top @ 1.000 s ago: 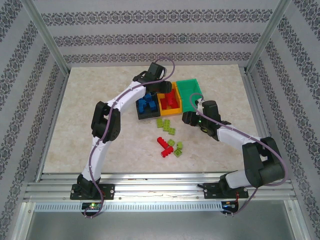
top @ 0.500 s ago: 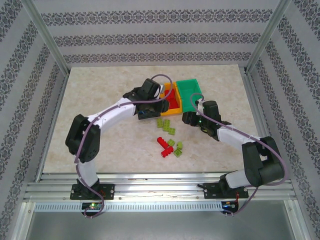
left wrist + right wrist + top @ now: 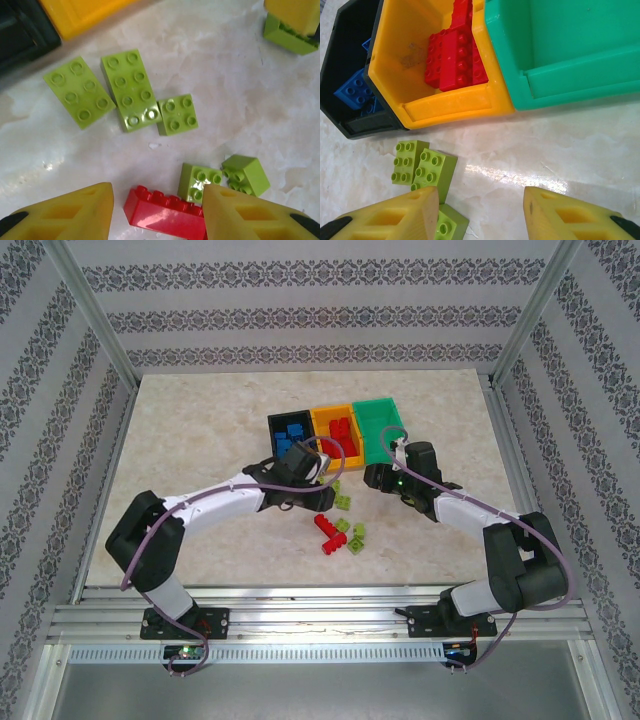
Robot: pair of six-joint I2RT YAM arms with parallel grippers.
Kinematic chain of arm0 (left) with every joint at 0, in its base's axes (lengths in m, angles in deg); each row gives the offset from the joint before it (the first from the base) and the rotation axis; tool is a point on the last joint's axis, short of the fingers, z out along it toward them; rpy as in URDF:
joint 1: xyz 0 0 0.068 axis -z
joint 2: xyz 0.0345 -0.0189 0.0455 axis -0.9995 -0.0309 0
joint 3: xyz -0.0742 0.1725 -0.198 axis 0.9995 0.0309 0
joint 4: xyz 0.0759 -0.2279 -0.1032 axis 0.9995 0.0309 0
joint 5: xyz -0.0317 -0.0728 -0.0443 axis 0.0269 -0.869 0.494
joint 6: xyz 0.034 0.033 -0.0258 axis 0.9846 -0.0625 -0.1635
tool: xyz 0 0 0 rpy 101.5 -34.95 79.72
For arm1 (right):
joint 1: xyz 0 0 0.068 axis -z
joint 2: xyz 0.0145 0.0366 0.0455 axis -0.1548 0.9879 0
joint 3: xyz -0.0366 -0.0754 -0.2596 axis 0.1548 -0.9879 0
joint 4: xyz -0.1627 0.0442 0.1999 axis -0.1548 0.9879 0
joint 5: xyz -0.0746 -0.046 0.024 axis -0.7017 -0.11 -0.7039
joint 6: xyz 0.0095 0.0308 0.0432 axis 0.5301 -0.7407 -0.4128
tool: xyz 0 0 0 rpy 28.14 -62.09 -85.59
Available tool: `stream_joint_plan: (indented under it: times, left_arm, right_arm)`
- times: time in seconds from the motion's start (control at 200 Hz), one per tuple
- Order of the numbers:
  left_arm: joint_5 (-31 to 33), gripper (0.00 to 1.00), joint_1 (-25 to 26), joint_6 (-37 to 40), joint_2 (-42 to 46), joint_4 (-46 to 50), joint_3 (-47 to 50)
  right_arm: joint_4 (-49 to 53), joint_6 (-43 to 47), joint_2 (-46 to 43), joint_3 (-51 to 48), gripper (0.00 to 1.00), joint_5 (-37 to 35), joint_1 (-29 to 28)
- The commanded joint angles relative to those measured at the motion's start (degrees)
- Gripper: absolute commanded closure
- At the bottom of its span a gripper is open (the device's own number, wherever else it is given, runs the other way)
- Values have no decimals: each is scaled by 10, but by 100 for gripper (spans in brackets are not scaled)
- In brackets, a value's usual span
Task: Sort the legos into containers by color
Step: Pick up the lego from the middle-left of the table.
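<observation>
**Marbled table, crowded bricks, two parted grippers**

Pale marbled table (image 3: 200, 440) sits inside patterned walls. At its far middle three bins stand side by side, touching. On the left is the black bin (image 3: 290, 417) with blue bricks (image 3: 355, 90). The yellow bin (image 3: 318, 430) in the middle holds red bricks (image 3: 455, 55). On the right is the green bin (image 3: 380, 425), where we see no brick. Nearer to us, loose pieces lie between the arms.

Our left gripper (image 3: 156, 191) hangs low over them, released, with nothing held. A long red brick (image 3: 160, 215) lies on the table right under the gap. Lime bricks (image 3: 200, 181) sit close against its far side, and more of them lie farther off toward the yellow bin. Our right gripper (image 3: 480, 192) is also released and empty. It is near the front of the yellow and green bins, with a few lime bricks just beside its left finger.

We judge crowding to be the main hazard. If the left gripper closes on the red brick, a finger may land on a neighbouring lime brick. It could then pinch both or flick one away. A long brick caught off-centre may also swivel and slip out.

If the right gripper drops where it is, its left finger could press onto a lime brick instead of straddling it. Both arms work the same small patch, so they may also knock each other. A careless release over the touching bins could put a brick in the wrong colour.
</observation>
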Motion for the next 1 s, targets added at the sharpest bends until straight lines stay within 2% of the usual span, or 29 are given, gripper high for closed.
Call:
stream_joint_plan:
  times: [0.0, 0.25, 0.595, 0.804, 0.994]
  left_arm:
    - [15, 50, 17, -29, 17, -20, 21]
    - [103, 50, 59, -174, 39, 7, 54]
    - [115, 50, 102, -348, -30, 51, 7]
    - [173, 49, 124, -433, -31, 37, 4]
    - [184, 49, 133, -523, -66, 99, -36]
  right_arm:
    - [-15, -1, 7, -2, 51, 6, 4]
    - [-15, -1, 9, 0, 51, 6, 2]
    - [-18, -3, -1, -2, 49, 6, -3]
    - [-14, 0, -5, -3, 49, 1, -3]
    - [-12, 3, 3, -1, 49, -1, -3]
